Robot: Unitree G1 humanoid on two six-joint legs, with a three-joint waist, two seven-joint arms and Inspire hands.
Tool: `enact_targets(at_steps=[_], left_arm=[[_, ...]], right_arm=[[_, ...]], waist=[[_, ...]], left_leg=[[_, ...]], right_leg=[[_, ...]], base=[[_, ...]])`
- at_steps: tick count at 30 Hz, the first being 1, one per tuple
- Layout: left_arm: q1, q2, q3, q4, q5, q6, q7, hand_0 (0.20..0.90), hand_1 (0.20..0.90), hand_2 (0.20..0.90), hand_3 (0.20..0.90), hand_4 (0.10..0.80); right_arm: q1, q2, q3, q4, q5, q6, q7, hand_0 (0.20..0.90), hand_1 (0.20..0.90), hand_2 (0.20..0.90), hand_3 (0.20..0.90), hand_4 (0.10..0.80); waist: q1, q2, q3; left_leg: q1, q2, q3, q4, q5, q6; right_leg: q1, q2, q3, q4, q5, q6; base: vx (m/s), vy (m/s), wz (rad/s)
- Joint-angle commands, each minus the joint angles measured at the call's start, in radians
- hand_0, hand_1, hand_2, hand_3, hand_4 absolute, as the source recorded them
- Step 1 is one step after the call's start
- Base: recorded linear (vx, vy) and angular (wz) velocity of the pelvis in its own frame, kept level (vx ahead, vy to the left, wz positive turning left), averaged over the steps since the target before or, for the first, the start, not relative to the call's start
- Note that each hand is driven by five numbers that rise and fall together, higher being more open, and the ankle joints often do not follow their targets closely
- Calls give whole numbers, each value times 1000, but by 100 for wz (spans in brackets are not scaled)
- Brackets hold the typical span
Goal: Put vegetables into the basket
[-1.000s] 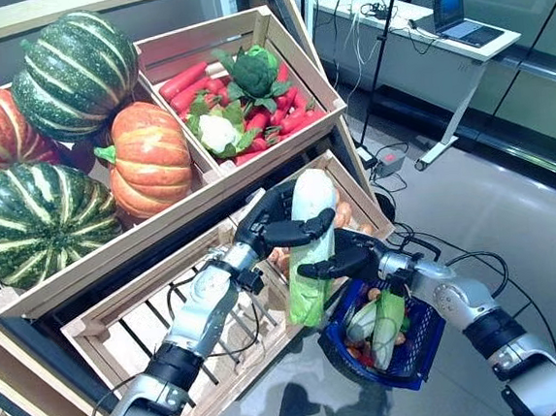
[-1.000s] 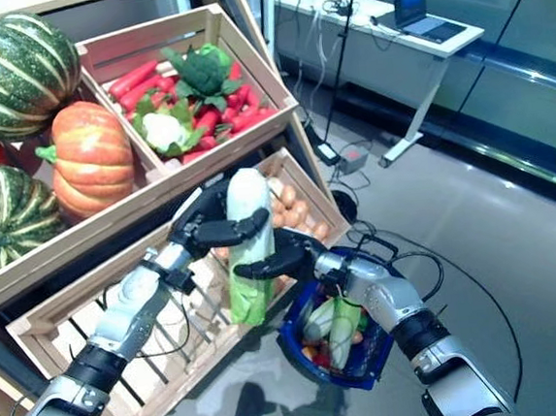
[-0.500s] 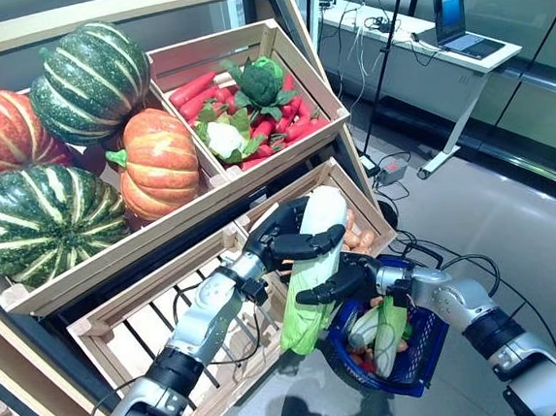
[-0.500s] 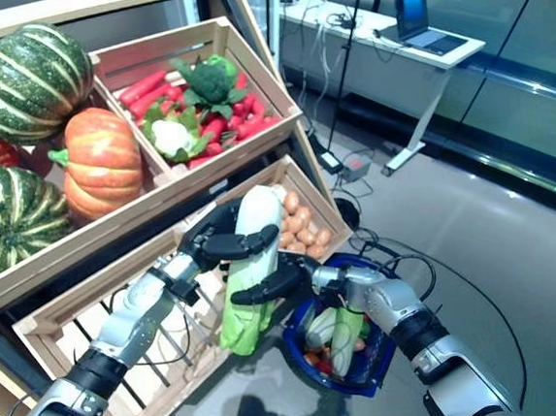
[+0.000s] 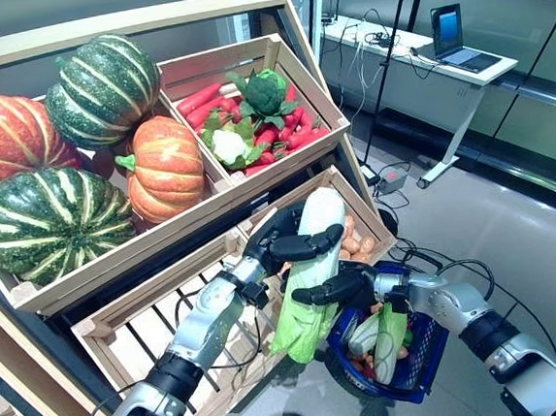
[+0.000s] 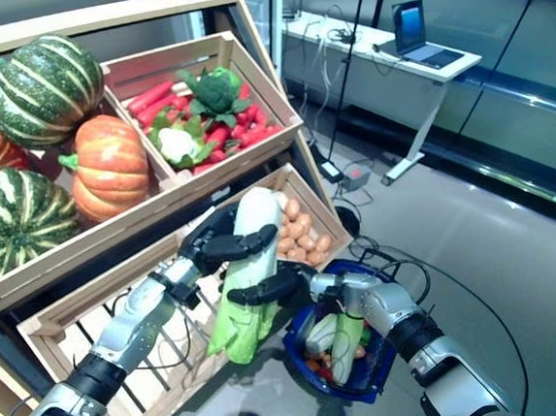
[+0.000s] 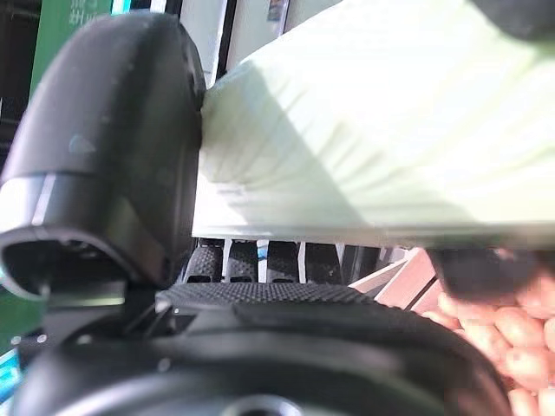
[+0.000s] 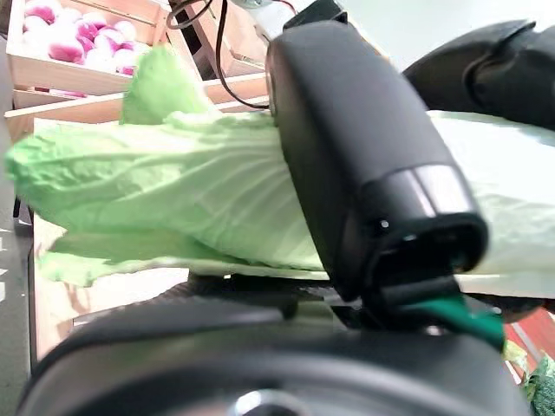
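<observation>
A long napa cabbage [image 5: 307,285], white at the top and leafy green at the bottom, hangs tilted in front of the stand's lower crate, just left of the blue basket [image 5: 425,363] on the floor. My left hand [image 5: 279,244] is curled round its white upper end [image 7: 364,130]. My right hand [image 5: 348,286] is curled round its middle, with the thumb [image 8: 364,156] across the leaves [image 8: 173,199]. The basket holds a pale green leafy vegetable [image 5: 388,325] and small red and orange pieces.
The wooden stand [image 5: 209,199] with sloping crates rises at the left; its slatted lower crate [image 5: 142,322] lies behind my left arm. A white table with a laptop [image 5: 450,32] stands at the back right. Grey floor [image 5: 533,225] spreads to the right.
The camera has shifted a little. The cabbage has tipped from nearly upright to slanted, its leafy end swinging down and left, with both hands still on it.
</observation>
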Motion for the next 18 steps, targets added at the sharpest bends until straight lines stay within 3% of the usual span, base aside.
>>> enact_targets(at_steps=[1,9,10,11,18], left_arm=[[-165,-100,19,-166,-51,-135,-29,300,300,300,300,400],[-147,-91,38,-157,-7,-133,7,300,300,300,300,400],[-144,-85,44,-150,1,-131,30,747,747,747,747,698],[-138,-80,54,-144,8,-129,39,900,900,900,900,800],[-81,1,144,-90,113,-123,89,900,900,900,900,800]], right_arm=[[-87,94,39,20,96,-29,30,300,300,300,300,400],[-66,91,14,29,102,-43,12,300,300,300,300,400],[-61,86,9,30,105,-42,7,300,300,300,300,400],[-53,82,3,30,107,-43,4,300,300,300,300,400],[16,33,-56,32,127,-60,-18,300,300,300,300,400]], waist=[[5,10,-66],[2,12,-65],[2,13,-65],[2,12,-66],[2,14,-58]], left_leg=[[-38,5,-18,-6,-14,0],[-32,6,-15,-6,-17,1],[-31,6,-14,-6,-17,1],[-31,7,-13,-6,-17,1],[-29,11,-7,-6,-11,0]], right_leg=[[-9,-33,17,2,41,-44],[-7,-33,23,2,40,-43],[-8,-34,23,2,41,-42],[-8,-34,24,2,40,-42],[-8,-34,24,2,43,-43]], base=[[0,0,0],[7,-1,-1],[23,-8,-4],[28,-11,-6],[8,-4,-1]])
